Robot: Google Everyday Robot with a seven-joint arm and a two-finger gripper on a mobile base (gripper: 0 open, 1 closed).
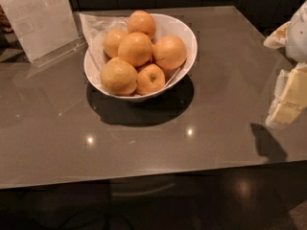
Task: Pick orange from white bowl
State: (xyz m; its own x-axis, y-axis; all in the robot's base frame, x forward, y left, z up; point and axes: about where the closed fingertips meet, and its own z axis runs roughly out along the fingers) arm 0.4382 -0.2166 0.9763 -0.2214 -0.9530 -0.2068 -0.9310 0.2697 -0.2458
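Note:
The white bowl [191, 40] stands on the grey table, back centre, with a crinkled clear plastic liner [94, 27] sticking out on its left. Several oranges are piled in it. A deep-orange one [135, 49] lies on top in the middle, with others at the right [169, 52], back [141, 23] and left [114, 41]. A paler yellowish orange [118, 76] and a smaller one with a stem dimple [150, 79] lie at the front. My gripper [289, 101] hangs at the right edge of the view, above the table and well right of the bowl.
A clear plastic sign holder [41, 20] stands at the back left of the table. The table's front edge [144, 177] runs across the lower part of the view, with dark floor below. The gripper's shadow [267, 143] falls on the table's right side.

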